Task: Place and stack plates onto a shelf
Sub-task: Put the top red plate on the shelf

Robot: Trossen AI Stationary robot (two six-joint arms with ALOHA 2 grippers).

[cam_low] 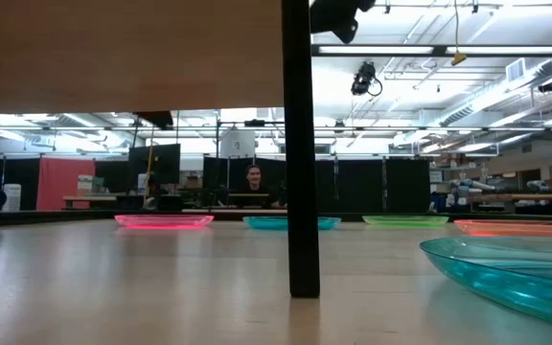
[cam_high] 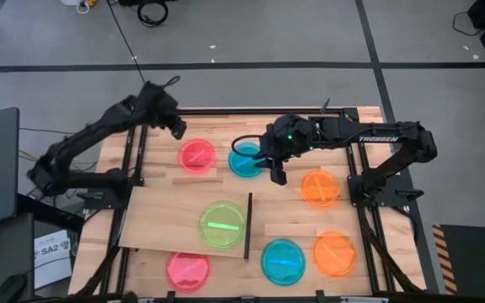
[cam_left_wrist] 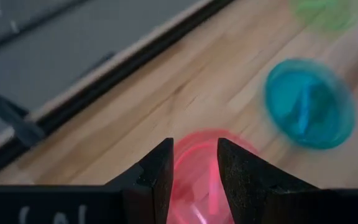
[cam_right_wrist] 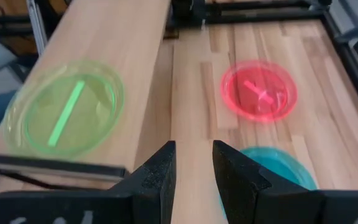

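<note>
Left claw (cam_high: 178, 126) spread, at table's far edge | right claw (cam_high: 276, 174) spread, beside blue plate (cam_high: 244, 160)

wooden tabletop (cam_high: 167, 189) | grey floor (cam_high: 251, 34) | seated person (cam_low: 253, 179) beyond

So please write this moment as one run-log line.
shelf: one green plate | left gripper: open, above pink plate | right gripper: open, empty, beside blue plate

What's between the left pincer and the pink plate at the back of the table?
Nothing visible. The left pincer hangs open just behind the pink plate, with only bare table between them. The right pincer is over by the blue plate.
</note>
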